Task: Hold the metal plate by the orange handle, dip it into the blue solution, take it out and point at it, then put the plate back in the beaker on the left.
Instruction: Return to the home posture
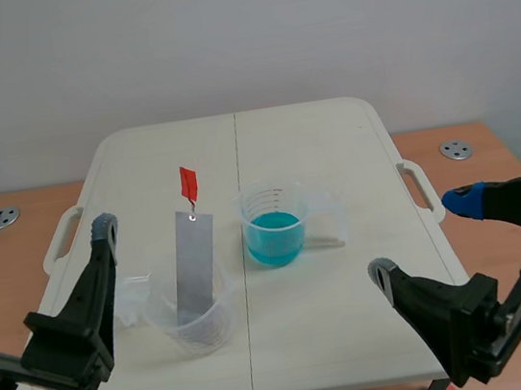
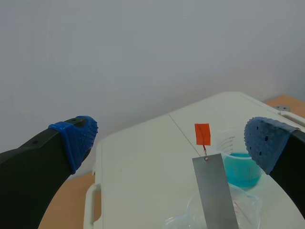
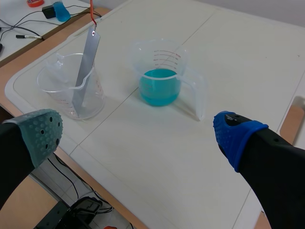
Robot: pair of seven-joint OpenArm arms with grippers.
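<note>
Scene view: grey metal plate (image 1: 195, 267), orange handle (image 1: 188, 184).

You have bare table (image 1: 354, 308) between the left beaker (image 1: 202, 334) and the blue-solution beaker (image 1: 271, 215). The metal plate (image 1: 195, 262) leans up from the former, its orange handle (image 1: 188, 182) standing free above the rim.

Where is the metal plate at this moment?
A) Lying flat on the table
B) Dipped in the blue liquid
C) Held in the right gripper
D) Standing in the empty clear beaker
D: the metal plate leans upright inside the clear beaker, its orange handle at the top, apart from the beaker of blue liquid.
</note>
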